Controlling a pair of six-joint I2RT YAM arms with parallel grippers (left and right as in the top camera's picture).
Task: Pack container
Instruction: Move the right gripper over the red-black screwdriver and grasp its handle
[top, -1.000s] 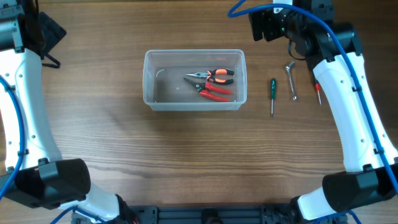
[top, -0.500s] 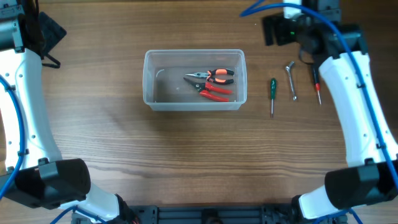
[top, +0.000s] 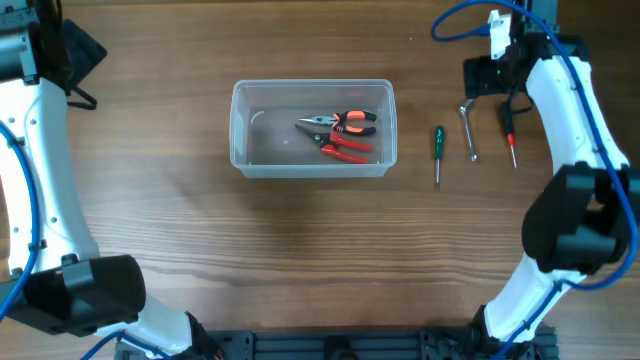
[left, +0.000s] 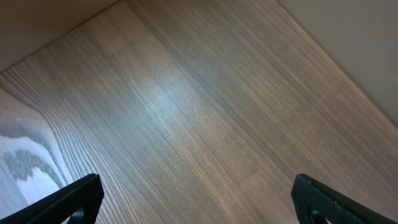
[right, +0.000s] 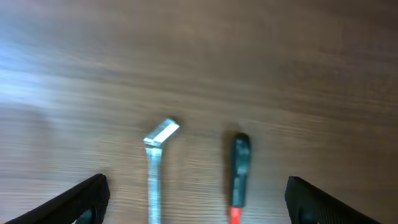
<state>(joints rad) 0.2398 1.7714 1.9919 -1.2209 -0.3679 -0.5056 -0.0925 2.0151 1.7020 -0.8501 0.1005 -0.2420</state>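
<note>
While the clear plastic rectangular container (top: 310, 84) sits midway on the wooden counter (top: 300, 250), holding red-handled pliers (top: 350, 148), it looks light, rigid and slick; its thick rim seems the best grip. Near a silver wrench (right: 153, 180) the right end effector (right: 198, 202) hangs spread; the left end effector (left: 199, 202) likewise.

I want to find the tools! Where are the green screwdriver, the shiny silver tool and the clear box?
green screwdriver (top: 438, 138): overhead view, on its green handle.
shiny silver tool (top: 468, 128): overhead view, middle of its shaft.
clear box (top: 312, 84): overhead view, on its far rim.
</note>
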